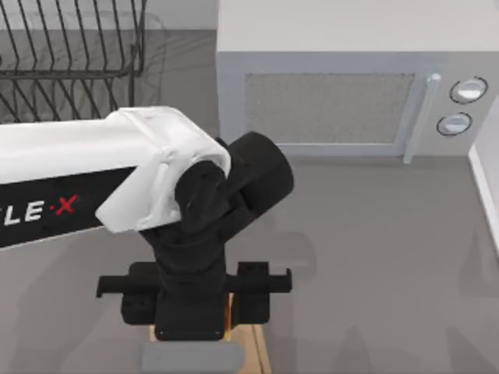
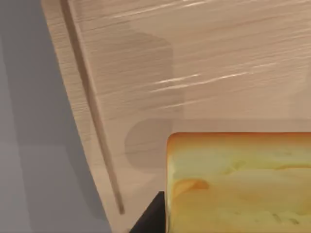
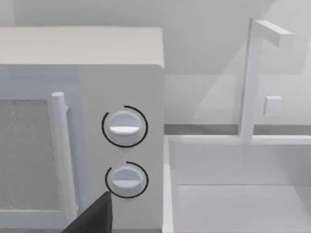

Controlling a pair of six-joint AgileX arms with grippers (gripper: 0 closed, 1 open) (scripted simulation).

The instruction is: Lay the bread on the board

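The left arm (image 1: 86, 175) reaches in from the left edge of the top view and crosses the grey table (image 1: 374, 257) toward its middle; its white upper link ends in a black wrist that bends down, so that the left gripper (image 1: 191, 331) points at the table surface near the lower edge of the view. The wrist body covers most of what lies beneath it. Behind the arm, a white microwave (image 1: 351, 86) stands at the back of the table, with a vertical door handle and two round knobs on its right side. A black wire rack (image 1: 70, 47) occupies the back left corner. The board (image 1: 253, 351) lies directly under the left gripper; a light-tan corner of it shows just to the right of the wrist body. In the left wrist view, the board (image 2: 194, 63) spreads across the picture with its grooved rim running along one side, next to the grey table. The bread (image 2: 238, 184) sits close to this camera, golden-yellow with a browner top edge, over the board surface; whether it touches the board cannot be told. One dark finger (image 2: 150, 216) shows beside the bread, touching its side; whether the left jaws are clamped on it cannot be told. One dark fingertip of the right gripper (image 3: 92, 218) shows in the right wrist view, facing the microwave knobs and a white sink (image 3: 233, 184) beside it; the state of its jaws cannot be told.
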